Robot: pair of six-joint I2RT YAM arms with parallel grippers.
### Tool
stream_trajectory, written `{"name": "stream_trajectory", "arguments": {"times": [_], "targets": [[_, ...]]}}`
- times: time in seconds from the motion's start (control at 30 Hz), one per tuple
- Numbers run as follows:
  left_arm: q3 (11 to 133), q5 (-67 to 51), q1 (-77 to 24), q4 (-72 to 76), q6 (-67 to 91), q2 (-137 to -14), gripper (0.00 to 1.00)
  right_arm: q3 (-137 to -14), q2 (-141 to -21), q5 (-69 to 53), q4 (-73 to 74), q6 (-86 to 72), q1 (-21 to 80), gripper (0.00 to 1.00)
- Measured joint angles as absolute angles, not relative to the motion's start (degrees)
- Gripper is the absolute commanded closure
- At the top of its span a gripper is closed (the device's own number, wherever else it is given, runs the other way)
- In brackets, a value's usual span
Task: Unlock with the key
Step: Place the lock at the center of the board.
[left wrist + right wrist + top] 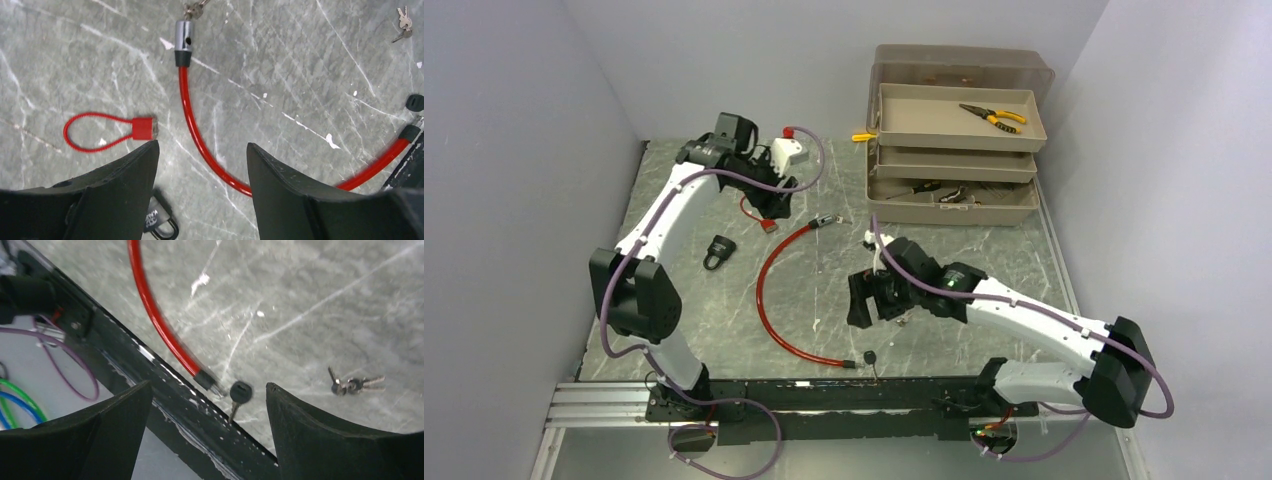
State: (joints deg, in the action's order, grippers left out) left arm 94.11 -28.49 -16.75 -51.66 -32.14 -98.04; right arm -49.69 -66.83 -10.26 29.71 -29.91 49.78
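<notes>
Hovering with jaws apart and empty, the left gripper [202, 150] sits right of a padlock [718, 251], near a loop lock [144, 128]. The cable [191, 117] arcs across the middle, its near end just beside the black key [240, 391]. Over that key the right gripper [208, 385] gapes, holding nothing, with a key bunch [350, 385] nearby.

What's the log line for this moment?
left gripper open above cable | right gripper open above key | key beside cable end | nothing held

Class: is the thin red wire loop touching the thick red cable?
Apart: left wrist view shows bare table between thin red wire loop and thick red cable.
</notes>
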Motion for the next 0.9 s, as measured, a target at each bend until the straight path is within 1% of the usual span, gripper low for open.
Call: {"name": "stream_trajectory", "arguments": {"times": [0.1, 0.2, 0.33, 0.47, 0.53, 0.7, 0.8, 0.9], "targets": [[94.08, -29.36, -13.91, -53.49, -31.92, -97.17, 0.31, -47.62, -66.81, -6.04, 30.65, -31.38, 54.17, 0.21], [93.86, -29.95, -10.59, -55.59, -31.79, -97.06, 0.31, -45.63, -67.70, -1.15, 31.55, -33.43, 59.05, 0.30], [90.80, -29.93, -7.14, -57.08, -31.66, -95.18, 0.31, -45.23, -71.61, 4.86, 32.58, -36.32, 65.82, 0.36], [88.86, -29.95, -6.20, -59.02, -31.55, -91.61, 0.30, -44.27, -73.56, 9.10, 32.53, -38.87, 70.70, 0.51], [88.33, -29.98, -5.78, -59.44, -31.03, -89.47, 0.30, -43.48, -73.69, 10.55, 32.45, -39.86, 71.46, 0.56], [86.76, -30.00, -5.13, -59.64, -30.37, -85.01, 0.30, -40.97, -74.63, 12.43, 31.18, -41.60, 71.68, 0.58], [85.86, -30.00, -5.06, -59.72, -30.02, -83.61, 0.30, -39.92, -75.94, 12.60, 30.17, -42.06, 71.85, 0.52], [85.60, -30.02, -5.06, -59.72, -29.30, -83.15, 0.30, -39.13, -77.12, 12.58, 28.84, -42.22, 72.38, 0.50]]}}
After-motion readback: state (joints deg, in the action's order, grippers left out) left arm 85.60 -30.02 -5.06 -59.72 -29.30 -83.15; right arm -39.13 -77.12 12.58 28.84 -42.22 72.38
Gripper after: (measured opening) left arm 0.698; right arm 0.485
